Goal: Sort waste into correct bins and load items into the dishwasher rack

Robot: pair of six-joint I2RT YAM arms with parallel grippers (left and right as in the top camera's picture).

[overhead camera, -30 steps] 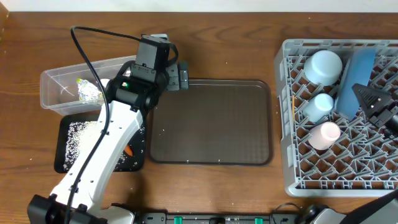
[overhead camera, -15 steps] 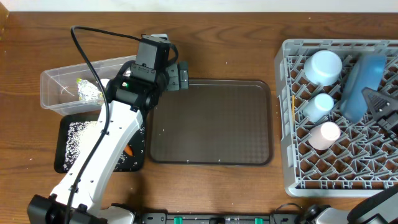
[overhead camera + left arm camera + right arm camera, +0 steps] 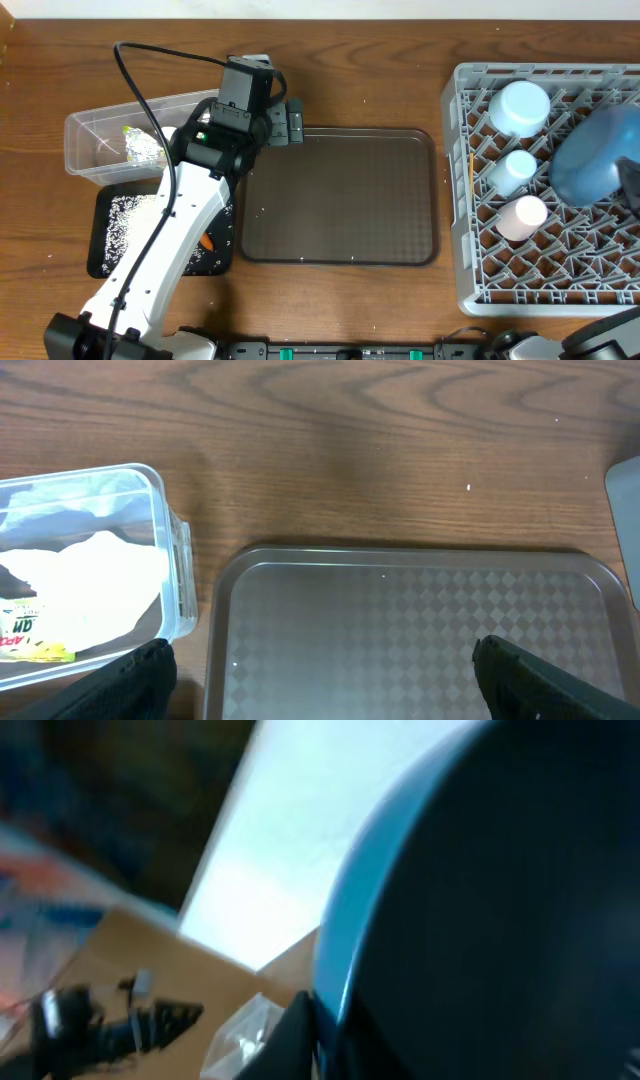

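Observation:
The large blue plate [image 3: 592, 155] leans in the grey dishwasher rack [image 3: 480, 290], its face turned partly up. My right gripper [image 3: 632, 187] at the frame's right edge has the plate's rim between its fingers [image 3: 298, 1032], and the plate [image 3: 500, 900] fills the right wrist view. Also in the rack are the pale bowl [image 3: 522, 107], light blue cup [image 3: 515, 170], pink cup [image 3: 522, 217] and chopsticks [image 3: 471, 170]. My left gripper [image 3: 290, 120] hangs open and empty over the brown serving tray [image 3: 420, 620]. The clear tub [image 3: 100, 120] holds foil [image 3: 145, 150], wrapper [image 3: 30, 642] and tissue [image 3: 95, 570].
The black tray [image 3: 100, 262] at front left holds scattered rice [image 3: 135, 222] and a carrot [image 3: 207, 242], partly under my left arm. The brown serving tray [image 3: 340, 195] lies between the bins and the rack.
The blue plate has tipped from standing edge-on to leaning with its face showing. My right gripper has drawn back to the right edge. The left arm has not moved.

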